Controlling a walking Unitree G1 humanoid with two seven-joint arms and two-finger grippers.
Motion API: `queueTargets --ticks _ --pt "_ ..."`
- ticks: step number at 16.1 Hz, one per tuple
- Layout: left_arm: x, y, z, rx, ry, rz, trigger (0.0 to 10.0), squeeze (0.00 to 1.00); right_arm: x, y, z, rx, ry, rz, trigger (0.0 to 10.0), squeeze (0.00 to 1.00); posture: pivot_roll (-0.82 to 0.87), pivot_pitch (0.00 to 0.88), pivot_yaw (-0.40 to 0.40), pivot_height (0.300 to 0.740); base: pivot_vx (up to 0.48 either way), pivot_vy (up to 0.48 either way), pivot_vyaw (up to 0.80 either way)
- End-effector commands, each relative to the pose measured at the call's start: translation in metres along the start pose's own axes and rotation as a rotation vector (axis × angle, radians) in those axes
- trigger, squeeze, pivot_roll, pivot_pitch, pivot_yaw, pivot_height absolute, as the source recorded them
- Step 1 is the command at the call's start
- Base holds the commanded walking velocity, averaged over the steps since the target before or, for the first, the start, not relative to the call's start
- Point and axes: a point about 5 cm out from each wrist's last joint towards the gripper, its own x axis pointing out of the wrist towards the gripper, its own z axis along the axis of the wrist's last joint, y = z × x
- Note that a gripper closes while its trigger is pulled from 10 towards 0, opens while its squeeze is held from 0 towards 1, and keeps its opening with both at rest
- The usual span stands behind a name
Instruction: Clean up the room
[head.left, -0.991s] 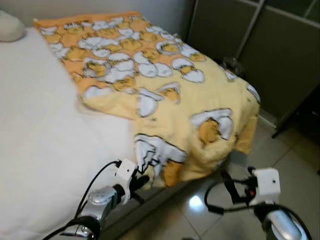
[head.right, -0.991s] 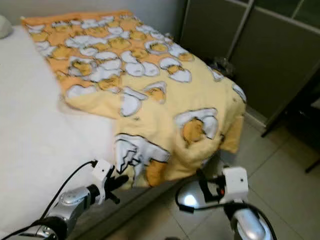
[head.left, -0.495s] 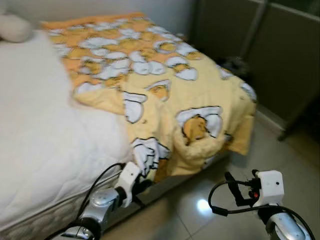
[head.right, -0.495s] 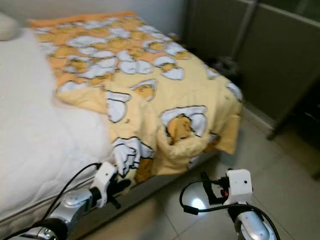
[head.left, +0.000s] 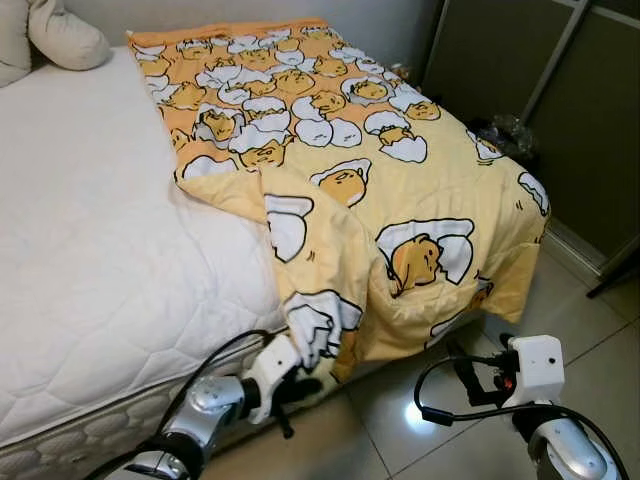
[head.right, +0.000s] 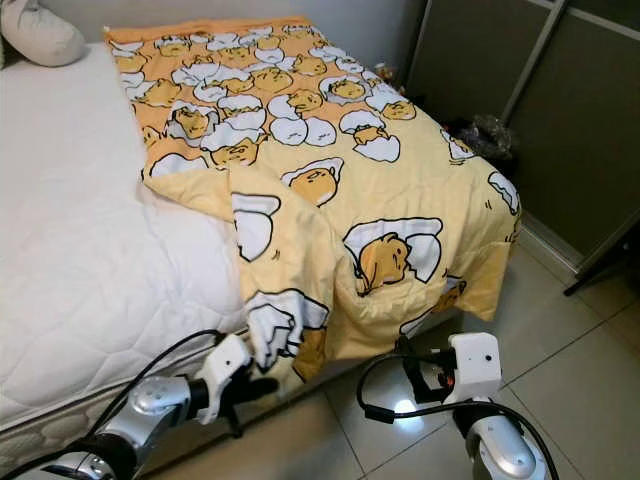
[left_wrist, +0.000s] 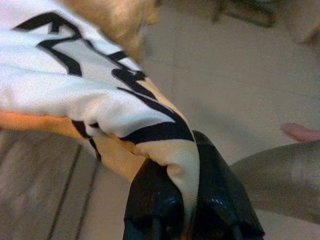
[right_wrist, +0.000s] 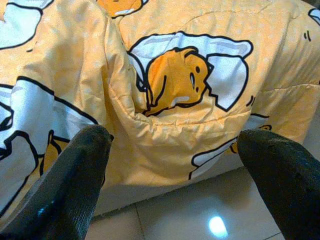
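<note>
At the foot corner of the bed (head.left: 90, 300), the yellow blanket (head.left: 400, 200) lies over the right half of the mattress, with one corner drooping over the edge, and my left gripper (left_wrist: 187, 200) has that corner pinched tight between its fingers. My right gripper (right_wrist: 170, 165) hangs spread wide and empty, facing the overhang just above the tiled floor (head.left: 590, 320). I judge it best to keep the pinch firm and draw the corner across the bare mattress slowly, so the cloth spreads flat without slipping free.

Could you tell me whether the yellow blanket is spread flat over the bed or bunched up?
Partly bunched. The blanket covers the bed's right side, its near corner hanging rumpled, pinched in the left gripper.
</note>
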Motion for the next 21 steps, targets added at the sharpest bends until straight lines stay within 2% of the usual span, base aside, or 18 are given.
queueTargets --ticks 1,3,6,8,9,10,15,19,21 --pt "0.006 -0.004 0.011 0.036 -0.038 -0.077 0.0 0.0 0.0 -0.004 -0.002 0.009 0.005 -0.006 10.0 0.0 -0.23 0.0 -0.026 0.74 0.0 0.0 0.0" --pt "0.018 -0.017 0.037 0.076 -0.126 -0.308 0.0 0.0 0.002 -0.004 -0.002 0.007 0.005 0.006 10.0 0.0 -0.23 0.0 -0.028 0.74 0.0 0.0 0.0" --pt "0.019 -0.02 0.052 0.082 -0.16 -0.428 0.0 0.0 0.004 -0.003 -0.001 0.004 0.004 0.018 10.0 0.0 -0.23 0.0 -0.03 0.74 0.0 0.0 0.0" --pt "0.014 -0.02 0.056 0.069 -0.17 -0.5 0.0 0.0 0.006 -0.003 -0.001 0.002 0.007 0.026 10.0 0.0 -0.23 0.0 -0.032 0.74 0.0 0.0 0.0" --pt "0.005 -0.023 0.055 0.047 -0.16 -0.601 0.0 0.0 0.006 -0.002 -0.001 0.0 0.012 0.037 10.0 0.0 -0.23 0.0 -0.032 0.74 0.0 0.0 0.0" --pt "0.0 -0.024 0.051 0.053 -0.139 -0.63 0.0 0.0 0.006 -0.002 -0.001 0.0 0.013 0.041 10.0 0.0 -0.23 0.0 -0.031 0.74 0.0 0.0 0.0" --pt "-0.015 -0.029 0.038 0.009 -0.092 -0.682 0.0 0.0 0.006 0.0 -0.001 0.004 0.011 0.048 10.0 0.0 -0.22 0.0 -0.025 0.74 0.0 0.0 0.0" --pt "-0.015 -0.043 0.022 -0.038 -0.089 -0.695 0.0 0.0 0.004 0.002 0.001 0.035 -0.001 0.074 10.0 0.0 -0.22 0.0 -0.03 0.74 0.0 0.0 0.0" --pt "-0.012 -0.043 0.019 -0.082 -0.124 -0.643 0.0 0.0 0.003 0.001 0.004 0.029 -0.007 0.1 10.0 0.0 -0.23 0.0 -0.037 0.74 0.0 0.0 0.0"
